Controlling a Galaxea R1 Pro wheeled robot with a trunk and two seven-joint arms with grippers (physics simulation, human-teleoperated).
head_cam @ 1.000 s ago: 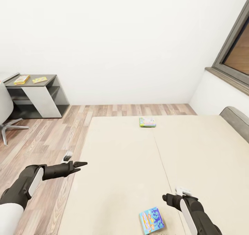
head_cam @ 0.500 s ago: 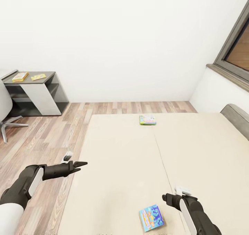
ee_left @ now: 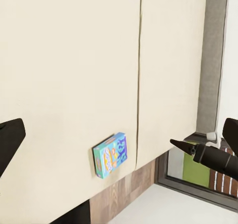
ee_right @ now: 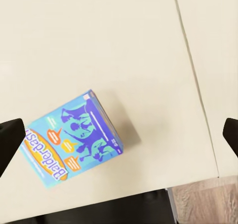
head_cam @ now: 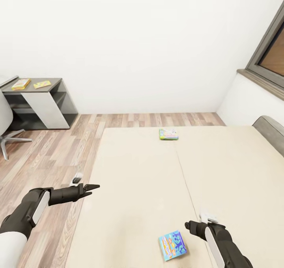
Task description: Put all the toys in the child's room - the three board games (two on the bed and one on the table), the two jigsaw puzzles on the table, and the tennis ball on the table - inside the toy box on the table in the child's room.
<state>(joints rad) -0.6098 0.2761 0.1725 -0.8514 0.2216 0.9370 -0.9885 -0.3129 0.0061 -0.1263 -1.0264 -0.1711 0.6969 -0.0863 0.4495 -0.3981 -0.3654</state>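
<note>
Robot's parked at the near edge of the bed [head_cam: 150, 173], both arms out over it. Blue board game [head_cam: 173, 245] lies flat on the cover at abt 6 o'clock in the head view, close to the near edge, just beside the right gripper [head_cam: 190, 225] which hangs at its 1 o'clock. Right wrist cam looks down on the same box [ee_right: 69, 137], fingertips showing dark at both edges of the pic, spread wide, nothing between them. Left gripper [head_cam: 93, 187] sits at abt 8 o'clock over the bed's left edge, well apart from the box; left wrist cam catches the blue game [ee_left: 110, 154] far off, its own fingers also at the pic's edges, so wide & empty too. Pale green board game [head_cam: 168, 134] lies at the far end of the bed, abt 12 o'clock, well out of reach from here. Dark grey cabinet [head_cam: 39, 102] at 10 o'clock has two small flat items on top, too small to name.

Risks, my read: box is thin & flat on a soft cover, so pads coming down may skid over it or nudge it off the near edge instead of gripping. It also lies skewed to the jaws, wrist needs turning first. Green one needs a base move or the reach overextends
</note>
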